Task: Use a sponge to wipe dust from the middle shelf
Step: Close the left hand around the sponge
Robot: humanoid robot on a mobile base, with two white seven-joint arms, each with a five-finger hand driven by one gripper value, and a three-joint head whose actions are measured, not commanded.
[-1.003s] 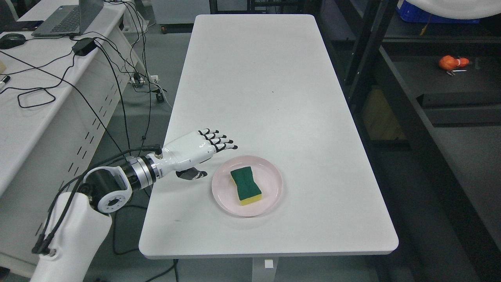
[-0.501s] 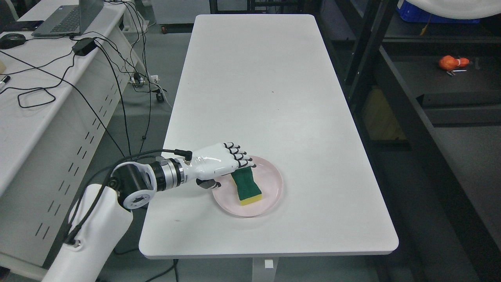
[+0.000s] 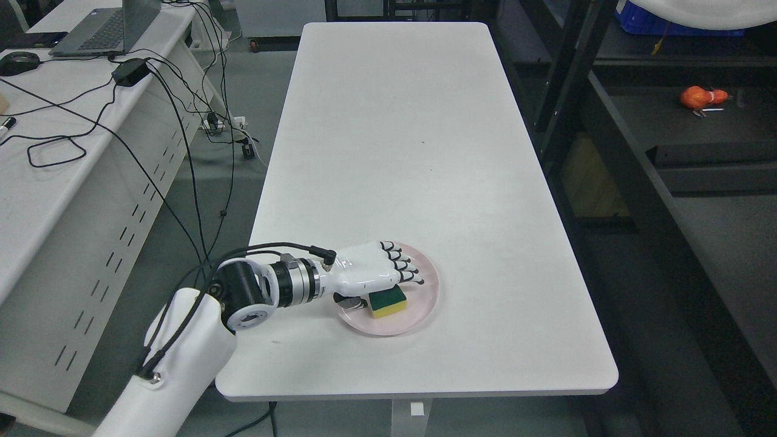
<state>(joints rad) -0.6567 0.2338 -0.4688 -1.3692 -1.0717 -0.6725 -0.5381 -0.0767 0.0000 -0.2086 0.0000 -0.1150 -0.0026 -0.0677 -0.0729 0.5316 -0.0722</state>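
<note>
A green-topped yellow sponge (image 3: 388, 301) lies on a pink plate (image 3: 426, 296) near the front of the white table (image 3: 394, 121). My left hand (image 3: 387, 290) reaches in from the lower left and lies over the far half of the sponge. Its fingers (image 3: 408, 272) stretch flat across the top while the thumb sits low at the sponge's left side. They are not closed around it. Only the near end of the sponge shows. The dark shelf unit (image 3: 668, 152) stands to the right of the table.
An orange object (image 3: 701, 97) lies on a shelf board at the right, and a blue bin (image 3: 643, 21) sits higher up. At the left stands a desk (image 3: 36, 182) with a laptop (image 3: 103, 27) and trailing cables (image 3: 182, 121).
My left hand has moved right and toward the front, from beside the plate to over the sponge, and has come down onto it. The sponge and plate have stayed in place.
</note>
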